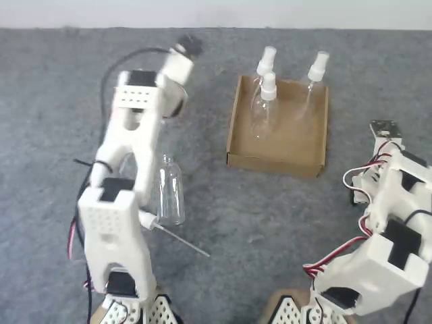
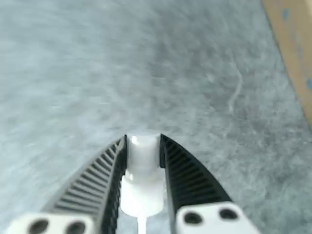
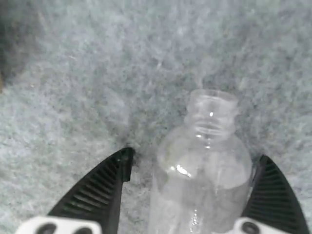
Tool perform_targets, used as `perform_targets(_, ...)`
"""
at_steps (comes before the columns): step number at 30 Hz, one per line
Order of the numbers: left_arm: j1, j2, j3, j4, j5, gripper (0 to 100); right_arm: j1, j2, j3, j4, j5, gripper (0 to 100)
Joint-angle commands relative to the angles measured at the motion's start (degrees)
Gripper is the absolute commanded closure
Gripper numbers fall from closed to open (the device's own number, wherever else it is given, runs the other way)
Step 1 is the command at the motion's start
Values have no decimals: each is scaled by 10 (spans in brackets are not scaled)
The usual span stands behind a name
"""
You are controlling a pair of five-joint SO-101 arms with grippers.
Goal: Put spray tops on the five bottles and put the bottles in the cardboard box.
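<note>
Three clear bottles with white spray tops [image 1: 268, 88] stand in the cardboard box [image 1: 275, 162]. My left gripper [image 2: 142, 139] is shut on a white spray top [image 2: 141, 175]; in the high view it [image 1: 181, 57] is held out at the far left, left of the box. An uncapped clear bottle [image 1: 169, 189] stands beside the left arm. A loose spray top [image 1: 150, 221] lies next to it, its thin tube pointing right. My right gripper [image 3: 194, 157] is open, with another uncapped bottle [image 3: 209, 141] between its fingers.
The table is covered in grey carpet [image 1: 256, 223]. A corner of the box [image 2: 292, 44] edges the left wrist view. The right arm [image 1: 395, 209] is folded at the near right, beside the box's right side. Cables hang along both arms.
</note>
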Motion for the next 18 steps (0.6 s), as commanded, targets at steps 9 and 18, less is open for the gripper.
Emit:
perform_targets(9, -4, -313, 124, 86, 76, 991, 13, 1, -134, 99, 25, 674)
perform_targets(18, -4, -588, 563, -85, 95, 989, 7, 8, -207, 157, 39, 677)
